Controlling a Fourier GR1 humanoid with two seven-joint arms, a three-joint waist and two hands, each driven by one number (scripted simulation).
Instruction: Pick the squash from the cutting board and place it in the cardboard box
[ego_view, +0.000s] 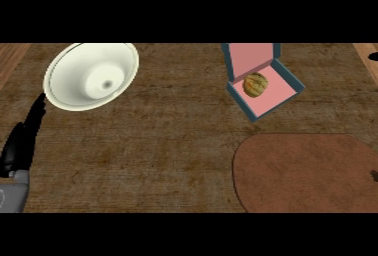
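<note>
The squash, round and yellow-brown with darker stripes, lies inside the open box, which has a pink inside and blue-grey walls, at the back right. The brown rounded cutting board at the front right has nothing on it. My left hand rests at the left edge, open, fingers straight and pointing away, far from the box and the board. Of my right hand only two small dark bits show at the right edge, one over the board and one farther back.
A large white bowl stands tilted at the back left, close to the left hand's fingertips. The counter top is a brown wood-grain surface, with lighter wood strips at its far left and right edges.
</note>
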